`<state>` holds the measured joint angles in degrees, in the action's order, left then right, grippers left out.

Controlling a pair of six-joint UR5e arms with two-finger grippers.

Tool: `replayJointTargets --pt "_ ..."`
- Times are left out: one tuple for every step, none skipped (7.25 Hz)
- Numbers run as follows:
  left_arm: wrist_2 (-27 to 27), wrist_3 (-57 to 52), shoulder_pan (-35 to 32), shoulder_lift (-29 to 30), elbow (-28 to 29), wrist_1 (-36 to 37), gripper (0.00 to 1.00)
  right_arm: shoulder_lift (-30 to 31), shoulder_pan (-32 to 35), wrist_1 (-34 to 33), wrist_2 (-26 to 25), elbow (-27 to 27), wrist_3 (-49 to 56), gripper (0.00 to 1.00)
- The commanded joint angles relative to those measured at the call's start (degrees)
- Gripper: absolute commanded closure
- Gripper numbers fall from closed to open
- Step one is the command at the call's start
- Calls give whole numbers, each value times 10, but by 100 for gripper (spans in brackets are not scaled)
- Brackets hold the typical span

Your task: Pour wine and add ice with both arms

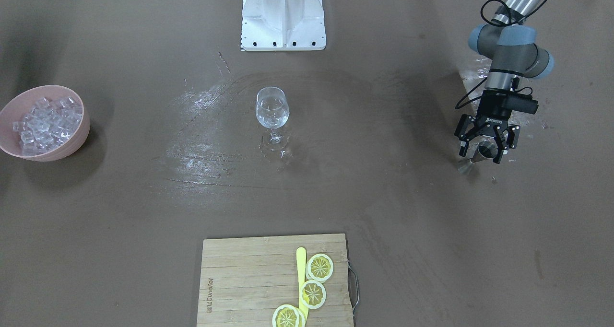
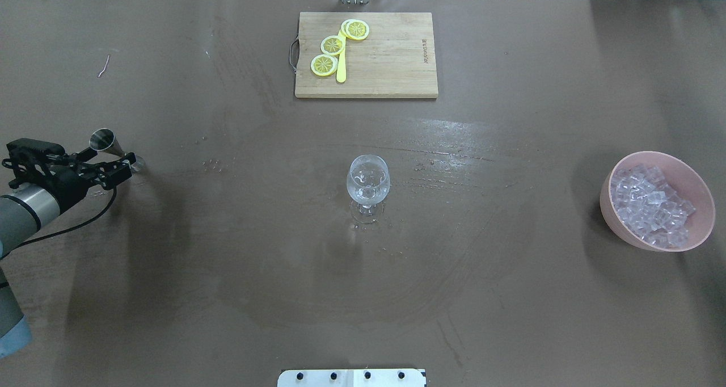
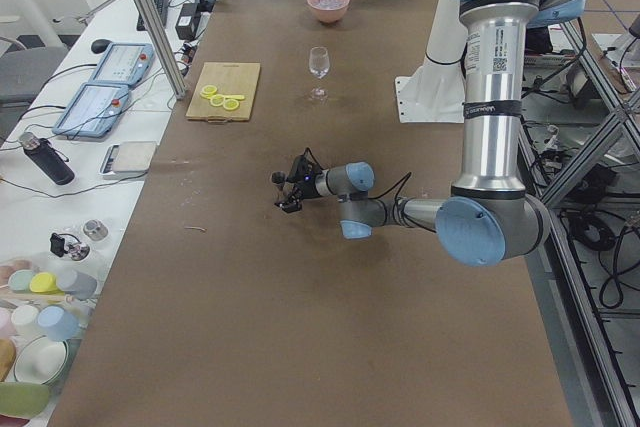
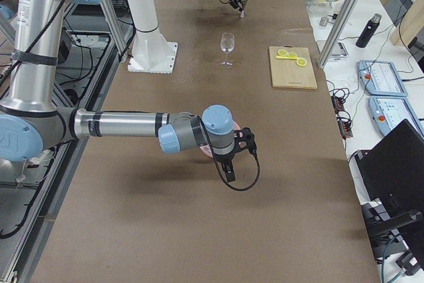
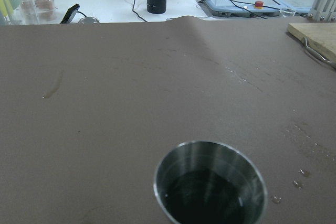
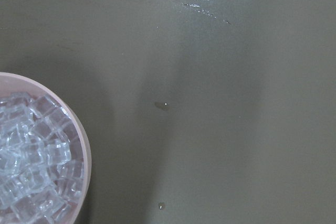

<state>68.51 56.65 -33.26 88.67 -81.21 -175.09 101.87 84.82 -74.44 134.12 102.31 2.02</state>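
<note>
Steel jigger (image 1: pixel 482 152) sits between the left gripper's (image 1: pixel 485 147) spread fingers; right gripper's (image 4: pixel 228 167) wide open.

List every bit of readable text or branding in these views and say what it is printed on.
"ROBOTIQ", small and only roughly legible: on the left gripper, which is at a metal measuring cup.
A burned-in brand mark on the cutting board: too blurred to read.
A label with print on the left arm: too small to read.
Nothing else legible.
</note>
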Motion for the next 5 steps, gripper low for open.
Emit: replayJointTargets --pt "-26 0 6 7 11 -13 1 0 0 0 0 0 0 0" --pt "-55 -3 13 7 11 -10 2 0 0 0 0 0 0 0" --pt "-72 -8 23 7 13 -9 2 0 0 0 0 0 0 0" --pt "-77 -8 32 7 14 -7 2 0 0 0 0 -1 0 0" --pt "-108 -9 49 7 15 -5 2 0 0 0 0 -1 1 0"
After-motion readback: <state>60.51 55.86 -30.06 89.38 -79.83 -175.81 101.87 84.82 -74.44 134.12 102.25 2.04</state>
